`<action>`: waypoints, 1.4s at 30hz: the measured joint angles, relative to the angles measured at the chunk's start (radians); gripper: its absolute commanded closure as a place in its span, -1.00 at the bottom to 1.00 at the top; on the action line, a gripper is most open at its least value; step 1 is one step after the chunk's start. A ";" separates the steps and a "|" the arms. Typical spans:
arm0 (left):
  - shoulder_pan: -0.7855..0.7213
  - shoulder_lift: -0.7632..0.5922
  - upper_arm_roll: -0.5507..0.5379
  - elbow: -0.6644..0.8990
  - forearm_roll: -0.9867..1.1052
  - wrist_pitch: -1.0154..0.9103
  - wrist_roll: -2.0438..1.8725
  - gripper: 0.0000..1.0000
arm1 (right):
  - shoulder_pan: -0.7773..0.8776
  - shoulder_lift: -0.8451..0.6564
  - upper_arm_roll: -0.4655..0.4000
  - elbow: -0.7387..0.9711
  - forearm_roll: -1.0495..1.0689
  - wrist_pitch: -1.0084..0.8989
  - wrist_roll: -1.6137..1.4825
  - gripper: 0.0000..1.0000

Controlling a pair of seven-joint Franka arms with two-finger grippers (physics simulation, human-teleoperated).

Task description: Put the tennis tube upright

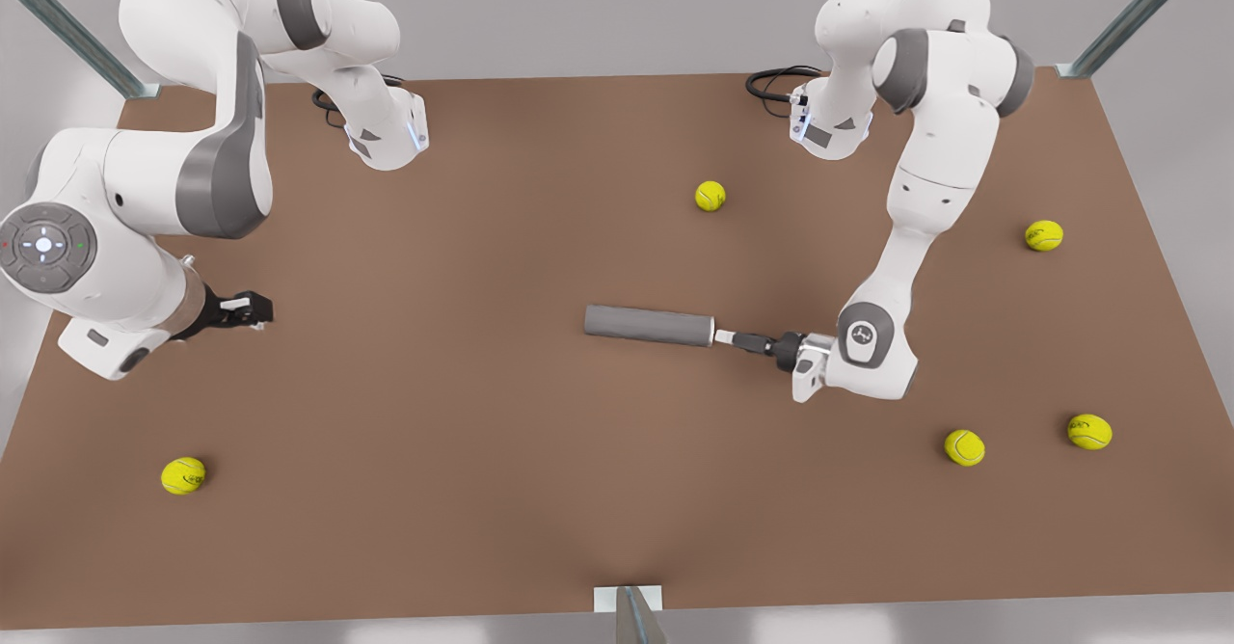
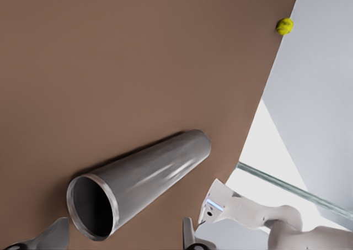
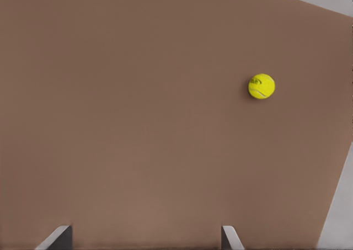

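Observation:
The tennis tube [image 1: 648, 325] lies on its side near the middle of the brown table [image 1: 482, 239], a slim grey cylinder. Its silvery-rimmed open end [image 2: 91, 207] faces my left gripper [image 1: 730, 338], which is on the front view's right. That gripper [image 2: 121, 240] is open, level with the table, and its fingertips [image 2: 55, 234] sit on either side of the rim without closing on it. My right gripper [image 1: 255, 308] waits at the front view's left, far from the tube, open [image 3: 144, 241] over bare table.
Several yellow-green tennis balls lie scattered: one [image 1: 710, 196] behind the tube, three [image 1: 1044, 235] [image 1: 964, 447] [image 1: 1089, 431] on the front view's right, one [image 1: 183, 475] at the front left. A ball [image 3: 261, 86] lies ahead of the right gripper.

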 measured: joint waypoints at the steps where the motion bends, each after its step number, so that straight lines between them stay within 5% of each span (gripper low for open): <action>1: -0.009 0.002 -0.003 -0.001 -0.012 0.013 0.019 -1.00 | 0.001 0.000 0.000 0.000 -0.003 -0.006 0.011 -1.00; 37: -0.107 0.006 -0.004 -0.050 -0.076 0.073 0.216 -1.00 | 0.072 -0.001 -0.004 0.002 -0.042 -0.039 0.189 -1.00; 38: -0.107 0.007 -0.004 -0.050 -0.077 0.073 0.214 -0.92 | 0.072 -0.001 -0.003 0.002 -0.042 -0.039 0.190 -1.00; 40: -0.106 0.007 -0.004 -0.050 -0.077 0.073 0.211 -0.33 | 0.072 -0.001 -0.001 0.002 -0.042 -0.039 0.193 -1.00; 42: -0.106 0.007 -0.004 -0.050 -0.075 0.073 0.208 -0.19 | 0.072 -0.001 0.001 0.002 -0.042 -0.040 0.196 -1.00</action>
